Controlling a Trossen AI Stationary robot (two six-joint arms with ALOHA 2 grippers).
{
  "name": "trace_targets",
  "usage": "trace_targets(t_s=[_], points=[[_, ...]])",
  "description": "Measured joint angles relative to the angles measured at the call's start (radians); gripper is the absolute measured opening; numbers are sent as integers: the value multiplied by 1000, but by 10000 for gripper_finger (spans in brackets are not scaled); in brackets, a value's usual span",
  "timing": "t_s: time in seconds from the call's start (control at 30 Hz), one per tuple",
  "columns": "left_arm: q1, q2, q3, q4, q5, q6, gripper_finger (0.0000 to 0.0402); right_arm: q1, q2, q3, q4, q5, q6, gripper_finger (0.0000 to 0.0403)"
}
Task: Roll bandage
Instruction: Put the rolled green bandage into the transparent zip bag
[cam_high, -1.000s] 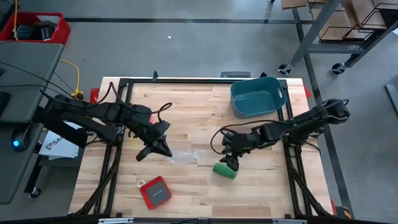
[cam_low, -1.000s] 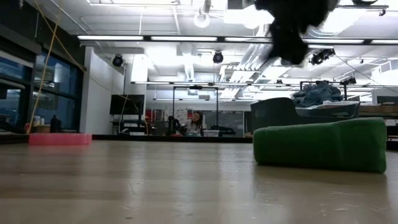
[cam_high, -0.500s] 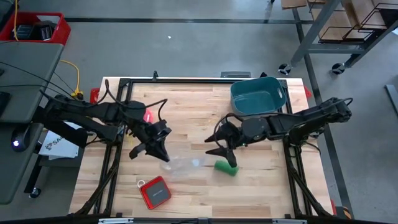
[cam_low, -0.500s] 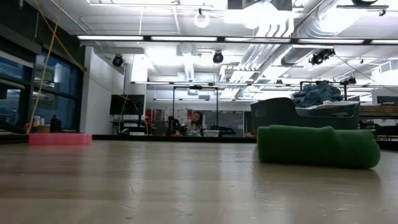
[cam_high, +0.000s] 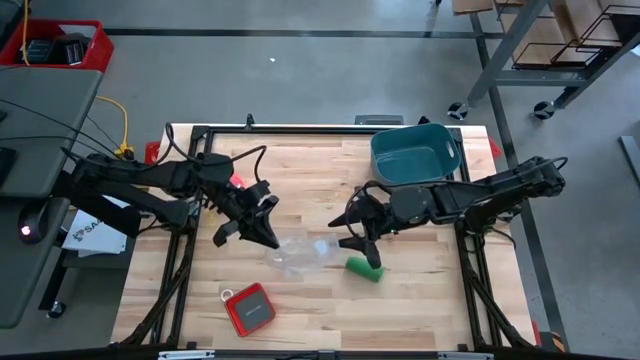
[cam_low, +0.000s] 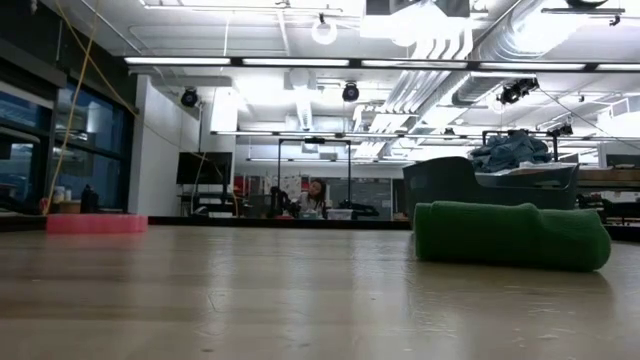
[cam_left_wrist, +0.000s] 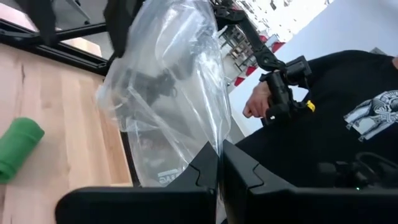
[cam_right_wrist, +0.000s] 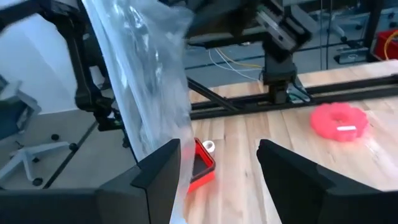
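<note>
While the rolled bandage (cam_high: 363, 268) lay free at lower centre, your left pincer (cam_left_wrist: 219, 163) pinched the clear bag (cam_left_wrist: 168, 87) shut; the right pincer (cam_right_wrist: 217, 163) gaped empty, ready to grip the bag's free edge.

Green rolled bandage (cam_high: 363, 269) lying on wooden table (cam_high: 300, 160), clear plastic bag (cam_high: 300, 254) just left, left gripper (cam_high: 262, 238) and right gripper (cam_high: 357, 244) flanking bag, teal tub (cam_high: 414, 155) at back.
</note>
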Motion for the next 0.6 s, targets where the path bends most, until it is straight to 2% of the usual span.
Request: trace_targets(t_s=[0.33,0.47,0.53,0.6], points=[[50,0,0,-2,-18,10,0,3,-6,0,20,-45,18,211],[73,0,0,-2,-23,26,0,5,-15,0,24,-19,20,210],[85,0,0,-2,-38,27,0,5,-14,0,22,-3,22,200],[98,0,0,-2,-41,26,0,9,-10,0,21,35,21,169]])
